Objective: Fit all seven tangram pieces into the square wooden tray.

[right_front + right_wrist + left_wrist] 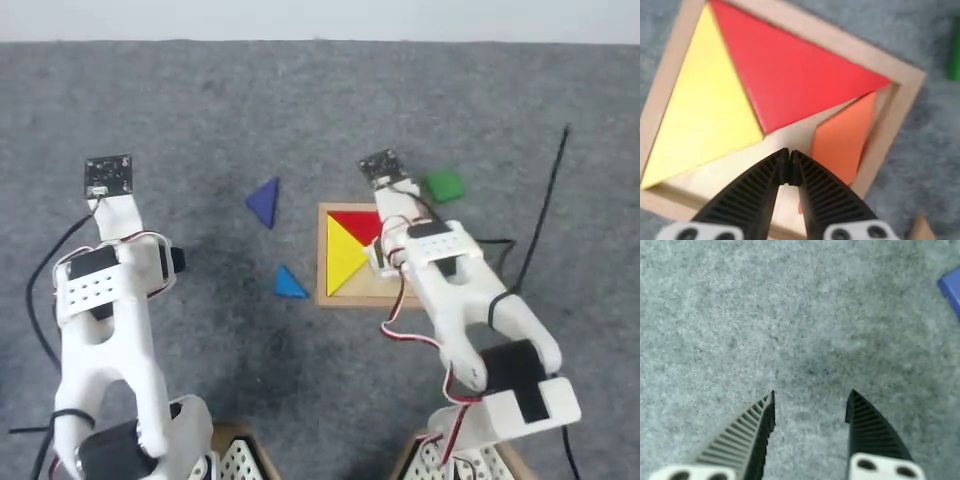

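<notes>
Two hands, taken from the left. My left hand (812,392) hangs over bare gray counter (200,100), fingers part open, holding and touching nothing. A blue corner shows at the edge of its wrist view, so a loose piece lies off to its tray side.

Next come the dark blue triangle (265,202) and the light blue triangle (290,284), both flat on the counter between my left hand and the tray (322,290). The light blue one sits just beside the tray's left rim. The dark blue one is a little farther out, long edge running roughly front to back.

Inside the tray, the yellow triangle (705,100) and the red triangle (790,70) lie edge to edge. The orange piece (842,137) lies with its long axis along the right wall.

My right hand (789,151) is over the tray with its fingers pressed together and nothing pinched. The tips point at the bare wood between the yellow and the orange. I cannot tell whether they touch it.

Farthest right, the green piece (443,185) lies on the counter just past the tray's far corner. It is nearest my right hand, and I judge the blue pair suits my open left.
</notes>
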Robot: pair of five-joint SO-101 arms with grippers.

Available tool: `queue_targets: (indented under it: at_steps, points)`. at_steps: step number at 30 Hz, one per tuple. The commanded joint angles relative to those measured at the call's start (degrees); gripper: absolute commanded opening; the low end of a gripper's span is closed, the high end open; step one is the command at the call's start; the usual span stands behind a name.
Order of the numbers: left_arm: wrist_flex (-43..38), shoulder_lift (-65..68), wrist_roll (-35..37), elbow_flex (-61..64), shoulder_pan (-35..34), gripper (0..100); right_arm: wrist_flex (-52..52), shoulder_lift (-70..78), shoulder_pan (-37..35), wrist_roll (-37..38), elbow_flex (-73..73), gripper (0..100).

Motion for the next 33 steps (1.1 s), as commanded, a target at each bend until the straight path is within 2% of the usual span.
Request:
queue_targets:
  at_steps: [1, 9, 17, 25, 33]
  points:
    - [-1.4, -2.2, -0.5, -0.5, 0.1, 23, 0.3, -0.2, 3.1, 0.7, -4.0, 3.7]
    - [-1.4, -2.2, -0.5, -0.4, 0.2, 23, 0.1, -8.7, 0.7, 0.0, -3.3, 3.7]
    - [-2.8, -2.3, -0.5, 0.9, 1.3, 22, 0.2, -18.1, 0.7, -1.4, 6.2, 3.7]
    - [-2.8, -2.3, -0.5, 1.0, 1.6, 22, -0.5, -10.5, 3.6, -1.4, 5.4, 3.7]
    - [-2.6, -2.4, -0.5, 1.0, 1.6, 22, 0.0, 0.2, 5.8, -1.4, -3.7, 3.7]
